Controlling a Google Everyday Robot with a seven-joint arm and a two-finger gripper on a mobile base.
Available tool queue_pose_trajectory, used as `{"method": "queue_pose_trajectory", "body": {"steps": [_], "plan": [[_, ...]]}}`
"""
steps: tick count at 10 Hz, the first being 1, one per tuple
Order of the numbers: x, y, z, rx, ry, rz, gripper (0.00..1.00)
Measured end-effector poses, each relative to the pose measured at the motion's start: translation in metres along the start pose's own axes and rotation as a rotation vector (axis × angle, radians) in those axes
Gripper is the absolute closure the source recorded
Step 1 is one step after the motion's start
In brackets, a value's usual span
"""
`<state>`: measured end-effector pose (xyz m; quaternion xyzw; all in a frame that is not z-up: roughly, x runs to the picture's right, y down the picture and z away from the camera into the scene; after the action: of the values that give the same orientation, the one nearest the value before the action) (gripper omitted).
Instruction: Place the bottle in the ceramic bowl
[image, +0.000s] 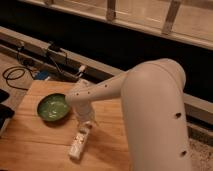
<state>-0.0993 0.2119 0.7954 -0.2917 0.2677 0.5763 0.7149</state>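
The gripper (86, 124), whose hold I cannot tell, hangs at the far end of the bottle (78, 144), which lies lengthwise toward the camera.

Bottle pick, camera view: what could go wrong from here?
1. The gripper sits over the far end of the bottle, which lies flat on the wooden table; gripped off-centre, it may swing or slip.
2. The ceramic bowl is shallow and the bottle looks about as long as it is wide, so it may tip over the rim.
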Motion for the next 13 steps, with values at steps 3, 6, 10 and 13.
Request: {"method": "queue_pose_trajectory", "body": {"steps": [3,6,10,13], "plan": [[0.005,0.007,0.018,-0.037,0.052,0.001,0.37],[0.008,0.013,0.028,-0.046,0.082,-0.014,0.63],[0.009,0.009,0.024,-0.033,0.074,-0.011,0.98],[-0.009,-0.001,-0.010,-0.005,0.003,-0.011,1.00]]}}
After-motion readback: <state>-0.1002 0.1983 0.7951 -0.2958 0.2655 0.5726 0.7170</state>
